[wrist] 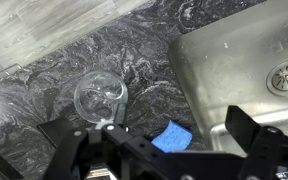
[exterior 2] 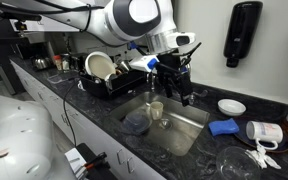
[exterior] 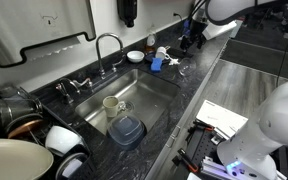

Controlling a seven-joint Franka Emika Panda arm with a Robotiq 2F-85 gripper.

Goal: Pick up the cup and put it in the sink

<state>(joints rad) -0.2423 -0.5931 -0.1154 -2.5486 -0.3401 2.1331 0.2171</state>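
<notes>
I record the cup (wrist: 100, 97) as clear and glass-like, smooth, with bright glints along its rim. The countertop (wrist: 134, 50) is black speckled stone, polished and reflective. The sink (wrist: 234, 60) is stainless steel with a dull brushed sheen. Its faucet (exterior: 109, 45) is mirror-bright chrome. The gripper (wrist: 164, 140) looks like matt black plastic. A blue pad (wrist: 174, 132) appears soft and without gloss.

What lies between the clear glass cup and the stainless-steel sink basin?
In the wrist view, only bare black speckled countertop separates the clear glass cup from the stainless-steel sink basin; a blue sponge sits just off that stretch.
</notes>
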